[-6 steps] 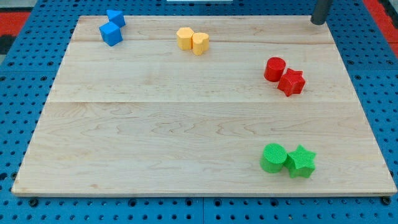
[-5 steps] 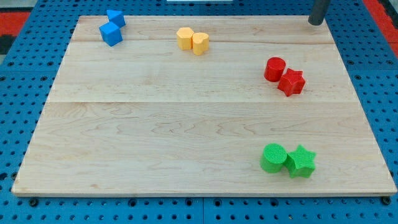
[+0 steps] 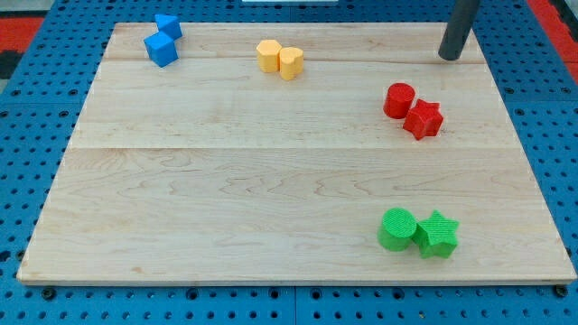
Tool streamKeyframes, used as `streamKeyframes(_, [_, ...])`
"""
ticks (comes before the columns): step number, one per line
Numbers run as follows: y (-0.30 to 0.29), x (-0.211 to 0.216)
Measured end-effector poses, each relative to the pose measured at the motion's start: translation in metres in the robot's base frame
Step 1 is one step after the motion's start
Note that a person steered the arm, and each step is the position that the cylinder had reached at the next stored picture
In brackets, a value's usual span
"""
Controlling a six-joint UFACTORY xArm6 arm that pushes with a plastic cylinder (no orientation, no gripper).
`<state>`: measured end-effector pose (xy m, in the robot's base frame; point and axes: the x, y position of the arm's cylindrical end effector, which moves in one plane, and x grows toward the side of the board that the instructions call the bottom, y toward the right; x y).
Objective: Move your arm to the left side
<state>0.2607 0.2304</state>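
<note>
My tip (image 3: 449, 56) is on the wooden board (image 3: 271, 181) near its top right corner, above and to the right of the red cylinder (image 3: 398, 99) and red star (image 3: 424, 119), touching no block. Two blue blocks (image 3: 162, 49) (image 3: 168, 25) sit at the top left. A yellow hexagon-like block (image 3: 268, 55) and a yellow heart-like block (image 3: 291, 62) touch each other at the top middle. A green cylinder (image 3: 396, 228) and a green star (image 3: 438, 234) touch at the bottom right.
The board lies on a blue pegboard table (image 3: 36, 117). A red area (image 3: 18, 27) shows at the view's top left and top right corners.
My tip has moved down and slightly left, from the board's top right corner onto the board.
</note>
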Motion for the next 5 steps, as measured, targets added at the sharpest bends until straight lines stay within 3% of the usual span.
streamKeyframes(1, [-0.032,-0.016])
streamKeyframes(4, [-0.031,-0.019])
streamKeyframes(5, [-0.064,-0.021])
